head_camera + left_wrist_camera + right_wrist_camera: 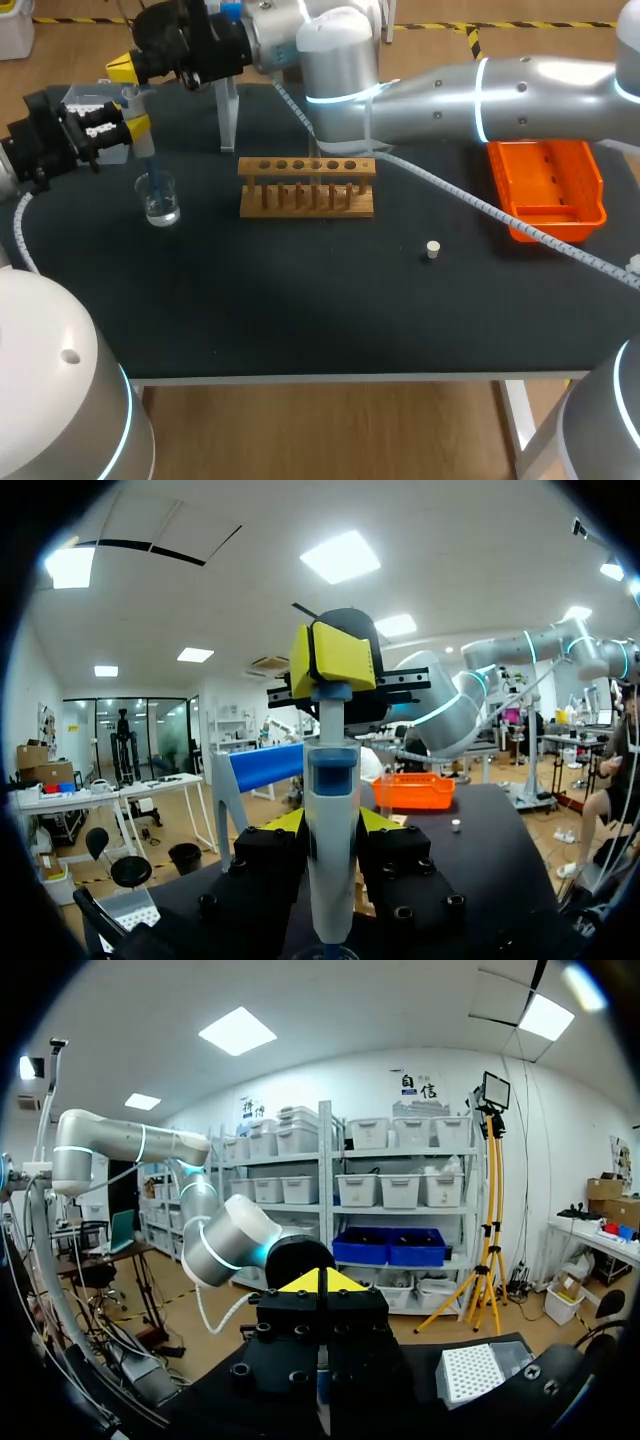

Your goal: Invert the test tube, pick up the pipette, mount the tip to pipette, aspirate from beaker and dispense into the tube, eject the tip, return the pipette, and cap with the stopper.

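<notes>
Right arm (450, 90) crosses the upper frame from the right. Its gripper (122, 68), fingers pressed together, sits on top of the pipette (331, 780), upper left. Orange tray (596, 190) at right, wooden rack (307, 187) at centre. Left gripper (132, 126) clamps the pipette upright over the beaker (160, 200). Stopper (432, 250) lies loose, right of centre.

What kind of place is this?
Probably a science lab bench: a pipette and a glass beaker stand beside a wooden test tube rack on a black table.
</notes>
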`<state>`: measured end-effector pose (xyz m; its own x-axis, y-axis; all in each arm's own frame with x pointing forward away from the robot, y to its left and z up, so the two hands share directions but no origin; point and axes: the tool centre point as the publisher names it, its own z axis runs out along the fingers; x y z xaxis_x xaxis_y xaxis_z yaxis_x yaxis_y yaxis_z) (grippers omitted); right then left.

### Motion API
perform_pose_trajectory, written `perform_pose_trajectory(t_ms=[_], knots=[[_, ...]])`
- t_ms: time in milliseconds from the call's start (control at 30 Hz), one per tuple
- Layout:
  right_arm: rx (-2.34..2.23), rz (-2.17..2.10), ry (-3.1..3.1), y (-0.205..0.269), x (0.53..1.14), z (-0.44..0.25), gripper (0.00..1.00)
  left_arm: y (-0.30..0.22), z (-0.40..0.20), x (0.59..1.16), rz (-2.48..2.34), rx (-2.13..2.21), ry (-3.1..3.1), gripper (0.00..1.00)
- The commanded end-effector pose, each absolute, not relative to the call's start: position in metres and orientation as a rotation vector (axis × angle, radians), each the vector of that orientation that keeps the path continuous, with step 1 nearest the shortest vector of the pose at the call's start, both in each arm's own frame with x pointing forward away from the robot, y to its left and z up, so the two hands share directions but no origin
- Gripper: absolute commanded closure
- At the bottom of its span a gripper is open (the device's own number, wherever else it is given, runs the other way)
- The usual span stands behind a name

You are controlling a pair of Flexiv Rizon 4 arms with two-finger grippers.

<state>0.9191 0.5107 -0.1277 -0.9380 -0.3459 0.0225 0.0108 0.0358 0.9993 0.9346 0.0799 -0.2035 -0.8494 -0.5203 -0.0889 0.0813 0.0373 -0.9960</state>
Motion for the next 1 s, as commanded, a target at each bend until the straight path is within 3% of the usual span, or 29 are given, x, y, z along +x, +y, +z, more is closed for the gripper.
perform_pose_trajectory(t_ms=[33,1000], knots=[[0.355,-1.978,-2.056,0.512,0.924,-0.133,1.00,0.080,-0.203,0.935,-1.867,-0.439,1.889,1.00],[0.335,-1.924,-2.088,0.513,0.918,-0.157,1.00,0.080,-0.203,0.935,-1.867,-0.439,1.889,1.00]])
